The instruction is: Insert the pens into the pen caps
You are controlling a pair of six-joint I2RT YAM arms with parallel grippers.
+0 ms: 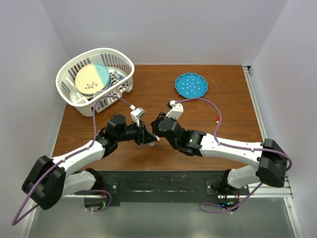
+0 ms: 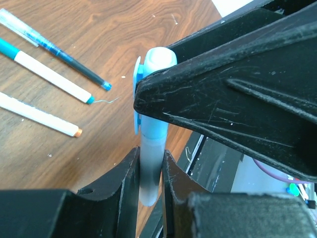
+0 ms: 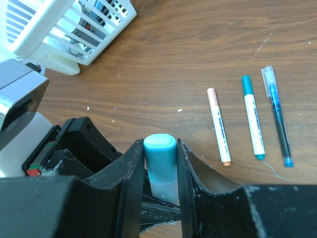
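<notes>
Left gripper (image 2: 150, 166) pinches the light blue pen (image 2: 153, 136), right gripper (image 3: 160, 163) its cap (image 3: 159, 145). The basket (image 1: 99, 50) beyond the left gripper holds a plate (image 1: 92, 79).

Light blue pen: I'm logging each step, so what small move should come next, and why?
Probably opening the left gripper to let go of the light blue pen, while the right gripper keeps hold. The left clamps its barrel, the right clamps the cap, and cap and barrel look joined, so the right can hold the pen alone.
</notes>
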